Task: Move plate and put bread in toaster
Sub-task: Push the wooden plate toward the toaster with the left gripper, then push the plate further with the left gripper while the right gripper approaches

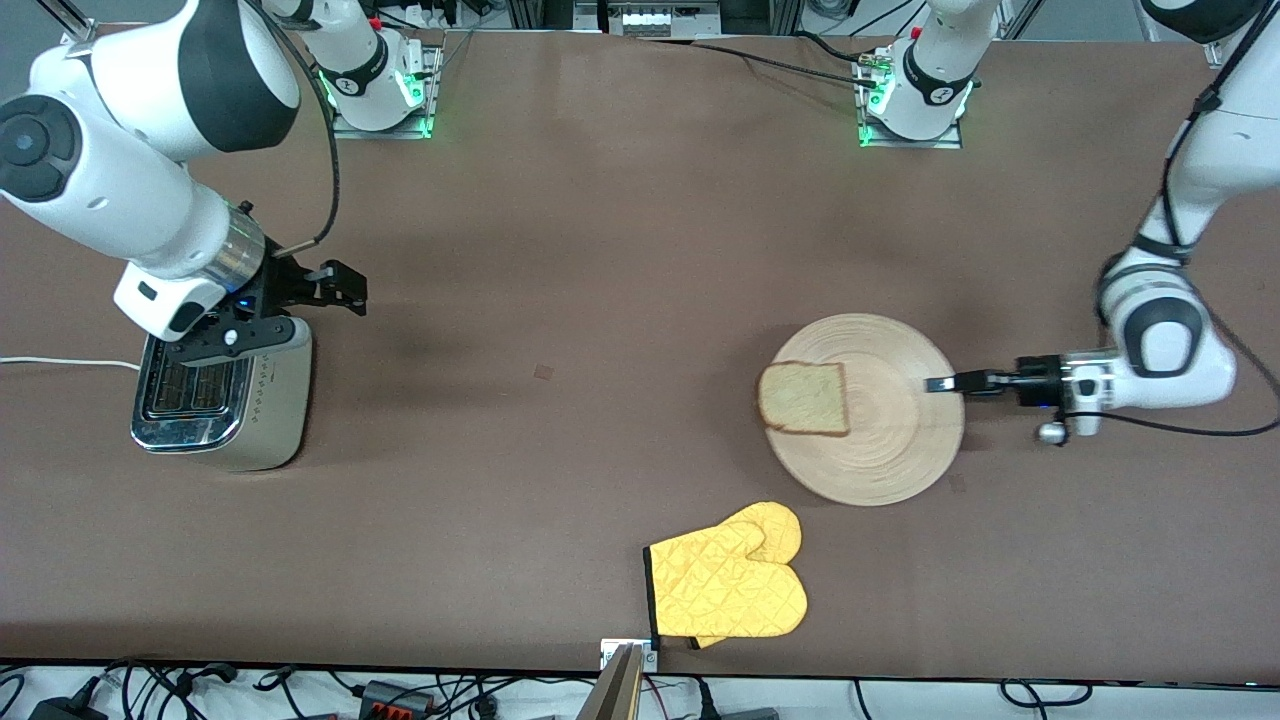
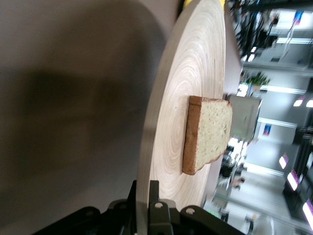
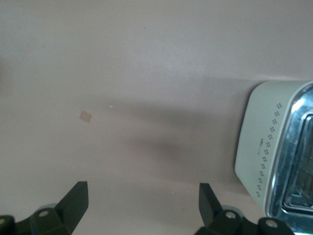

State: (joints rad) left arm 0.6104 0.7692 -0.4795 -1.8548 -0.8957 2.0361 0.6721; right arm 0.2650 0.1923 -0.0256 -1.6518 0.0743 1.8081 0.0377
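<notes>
The pale wood plate (image 1: 885, 445) is held up off the table toward the left arm's end, with the bread (image 1: 805, 397) flat on the part of it that faces the toaster. My left gripper (image 1: 940, 383) is shut on the plate's rim; in the left wrist view the plate (image 2: 171, 122) fills the middle, its edge sits between the jaws of the left gripper (image 2: 148, 188), and the bread (image 2: 208, 132) lies farther out. The toaster (image 1: 215, 400) stands at the right arm's end. My right gripper (image 1: 345, 288) hangs open and empty just above the toaster (image 3: 266, 152); the right gripper (image 3: 143, 193) looks down on bare table.
A yellow oven mitt (image 1: 730, 585) lies near the table's front edge, nearer to the camera than the plate. The toaster's white cord (image 1: 60, 362) runs off the table's end. A small square mark (image 1: 543, 372) sits mid-table.
</notes>
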